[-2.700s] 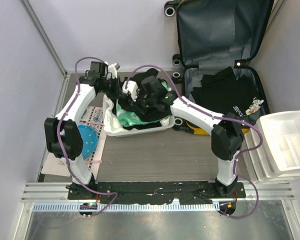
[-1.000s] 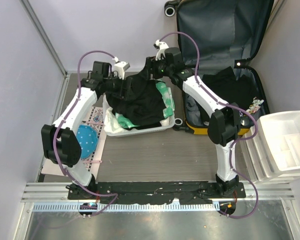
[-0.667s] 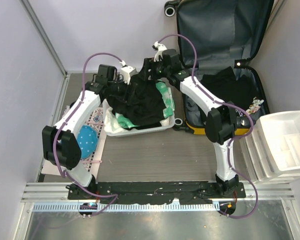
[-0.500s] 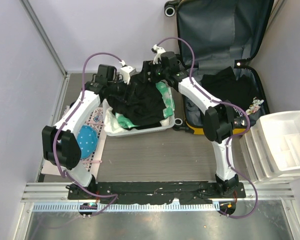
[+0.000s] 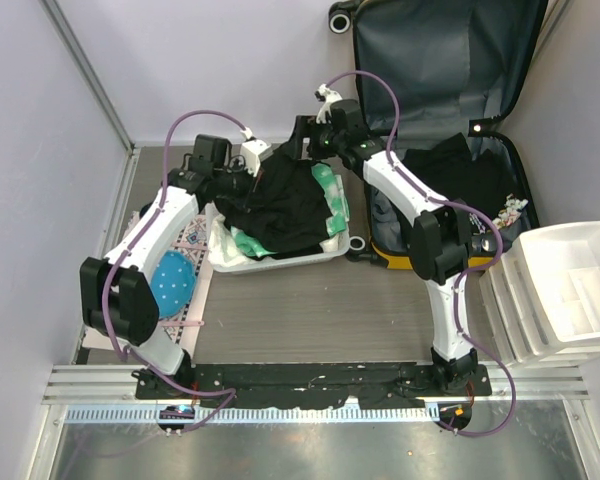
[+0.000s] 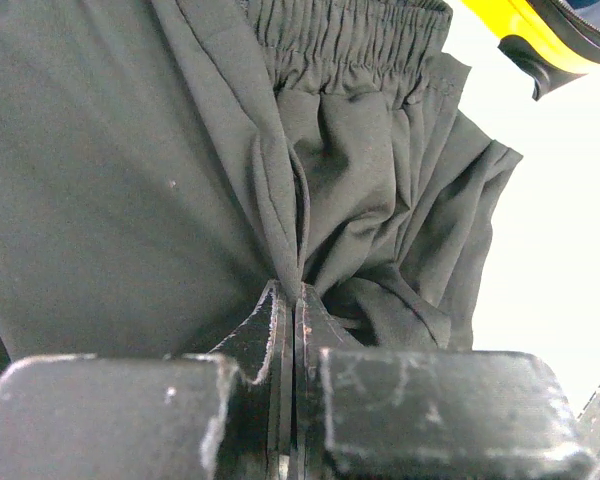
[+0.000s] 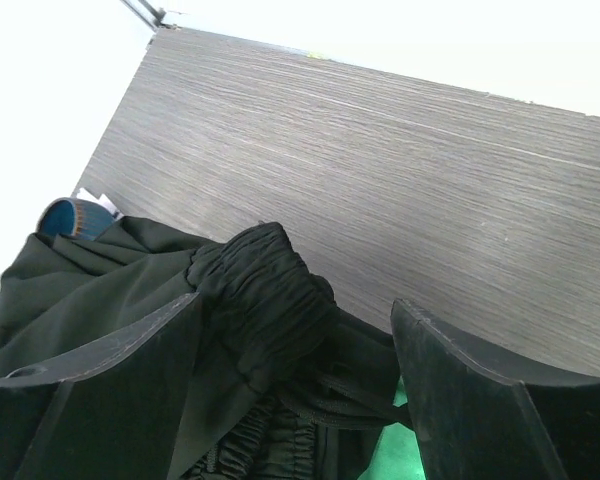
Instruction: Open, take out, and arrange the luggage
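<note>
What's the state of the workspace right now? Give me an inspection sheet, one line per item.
Surface: grey wood-grain table, no spills seen.
Job's things: luggage open, lid upright at the back wall, dark clothes in its lower half; black garment draped over the white basket.
Clutter: green item in the basket; blue disc at left; white drawer bins at right.
Pincers: left pincer shut on the black garment; right pincer open, the garment's waistband between its jaws, ungripped.
Cables: purple cables loop over both arms, no snag seen.
Surroundings: pale walls; metal rail along the near edge.
</note>
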`<state>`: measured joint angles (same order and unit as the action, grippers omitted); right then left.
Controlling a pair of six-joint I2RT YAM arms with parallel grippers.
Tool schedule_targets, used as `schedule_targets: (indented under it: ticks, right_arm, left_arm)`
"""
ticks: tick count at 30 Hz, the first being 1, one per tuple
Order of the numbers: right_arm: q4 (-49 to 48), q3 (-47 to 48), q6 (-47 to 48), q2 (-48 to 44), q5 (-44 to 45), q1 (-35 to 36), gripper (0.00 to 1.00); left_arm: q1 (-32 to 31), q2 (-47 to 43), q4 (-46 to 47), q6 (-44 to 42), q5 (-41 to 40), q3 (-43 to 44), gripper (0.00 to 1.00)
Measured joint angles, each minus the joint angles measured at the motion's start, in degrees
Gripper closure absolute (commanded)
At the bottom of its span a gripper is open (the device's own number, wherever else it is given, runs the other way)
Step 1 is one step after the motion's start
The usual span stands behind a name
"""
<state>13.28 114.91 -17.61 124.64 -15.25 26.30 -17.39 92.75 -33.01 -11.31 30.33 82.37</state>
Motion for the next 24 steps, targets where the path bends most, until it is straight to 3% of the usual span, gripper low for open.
schedule_targets:
  ticks: [6, 9, 12, 13, 14, 24]
  right_arm:
    - [-2.0, 0.0, -4.0, 0.0, -4.7, -0.7, 0.32]
    - [-3.0, 0.0, -5.5, 0.0, -7.0, -0.8, 0.48]
    - [-3.4, 0.0, -6.5, 0.0, -8.4, -0.8, 0.74]
    - [-3.4, 0.0, -6.6, 0.1, -8.7, -0.8, 0.94]
    - [-3.5, 0.0, -7.0, 0.1, -9.2, -0.9, 0.99]
    - [-1.5, -3.5, -7.4, -2.3, -11.7, -3.9, 0.99]
  left_arm:
    - [0.0, -0.4, -0.3, -1.1, 0.3, -0.3, 1.0]
    - [0.0, -0.4, -0.3, -1.2, 0.3, -0.3, 1.0]
    - [0.0, -0.5, -0.4, -1.2, 0.3, -0.3, 1.0]
    - [0.0, -0.5, -0.4, -1.2, 0.3, -0.3, 1.0]
    - [0.0, -0.5, -0.5, -1.2, 0.3, -0.3, 1.0]
    - [0.0, -3.9, -3.6, -3.9, 1.0, -0.3, 1.0]
